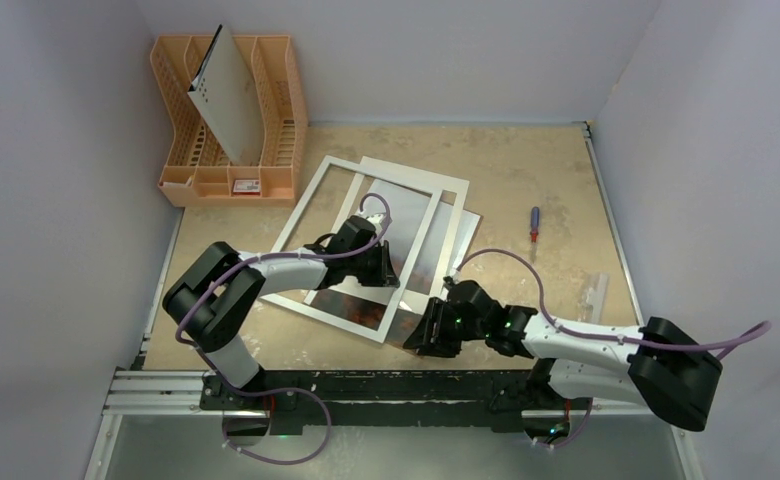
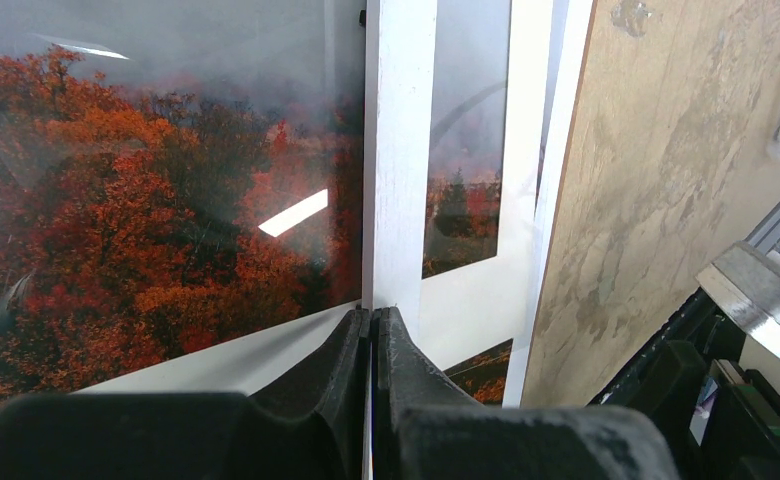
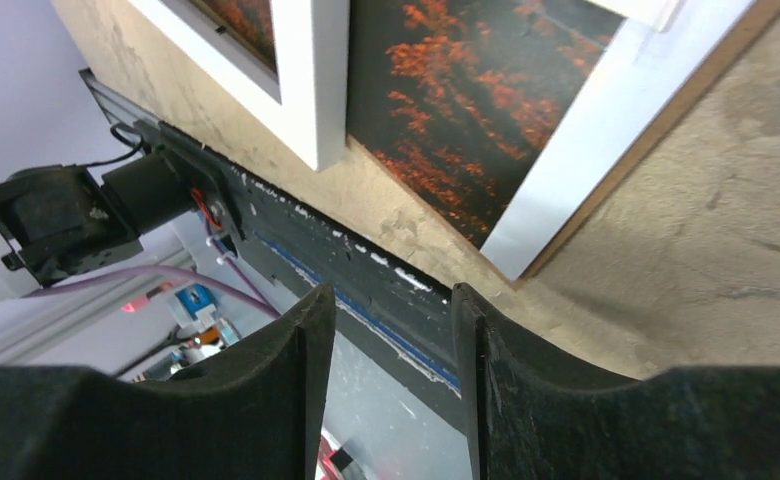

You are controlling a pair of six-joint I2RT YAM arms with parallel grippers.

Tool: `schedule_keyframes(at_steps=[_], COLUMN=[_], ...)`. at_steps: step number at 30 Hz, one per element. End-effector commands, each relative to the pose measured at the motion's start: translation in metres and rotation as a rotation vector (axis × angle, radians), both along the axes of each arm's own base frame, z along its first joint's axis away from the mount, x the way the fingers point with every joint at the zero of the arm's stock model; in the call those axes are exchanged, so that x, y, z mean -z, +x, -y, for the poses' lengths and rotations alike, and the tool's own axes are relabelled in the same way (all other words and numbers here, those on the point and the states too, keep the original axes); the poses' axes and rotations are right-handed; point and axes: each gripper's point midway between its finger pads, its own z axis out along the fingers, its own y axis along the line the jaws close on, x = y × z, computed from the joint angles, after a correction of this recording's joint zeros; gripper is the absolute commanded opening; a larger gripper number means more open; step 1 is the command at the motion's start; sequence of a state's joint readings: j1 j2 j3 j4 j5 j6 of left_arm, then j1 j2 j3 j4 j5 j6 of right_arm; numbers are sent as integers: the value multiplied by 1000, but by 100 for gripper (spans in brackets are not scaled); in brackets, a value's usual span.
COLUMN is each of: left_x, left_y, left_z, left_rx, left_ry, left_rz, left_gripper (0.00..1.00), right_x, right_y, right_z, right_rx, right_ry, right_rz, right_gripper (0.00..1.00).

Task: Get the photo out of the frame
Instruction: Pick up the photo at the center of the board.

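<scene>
Top view: one frame [image 1: 296, 212] lies mid-surface [image 1: 526, 160] with one photo [image 1: 356, 302] beneath it. One orange rack [image 1: 228, 150] stands at 11 o'clock and one screwdriver [image 1: 534, 222] lies at 3 o'clock.
Left wrist: the left gripper [image 2: 373, 318] has its jaws closed at the frame's white bar.
Right wrist: the right gripper [image 3: 394, 300] has its jaws apart and empty, with the photo at 12 o'clock.
</scene>
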State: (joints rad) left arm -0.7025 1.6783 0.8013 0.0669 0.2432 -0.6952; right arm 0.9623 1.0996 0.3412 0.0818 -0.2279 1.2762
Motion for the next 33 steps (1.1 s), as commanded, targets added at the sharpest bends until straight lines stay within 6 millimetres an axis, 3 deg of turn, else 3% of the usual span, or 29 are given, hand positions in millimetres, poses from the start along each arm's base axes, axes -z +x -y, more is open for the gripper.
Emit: schedule_keyframes(at_steps=[1,13,27,33], left_x=[32,32,30,29], left_y=[0,0,1,1], left_z=[-26,-25,-24,-23], left_rx=[-33,-30,-26,-25], left_ry=[135,138,135,132], left_rz=[-4,-4,-3,-2], left_gripper=[0,0,0,0], right_x=[6,23,28,31], right_y=[5,-1,-10,-1], right_z=[0,10,19,20], right_rx=[74,78,66,109], right_ry=[11,-69,-102,-103], right_rz=[-16,-49,-69,-40], right_gripper=[48,47,48,48])
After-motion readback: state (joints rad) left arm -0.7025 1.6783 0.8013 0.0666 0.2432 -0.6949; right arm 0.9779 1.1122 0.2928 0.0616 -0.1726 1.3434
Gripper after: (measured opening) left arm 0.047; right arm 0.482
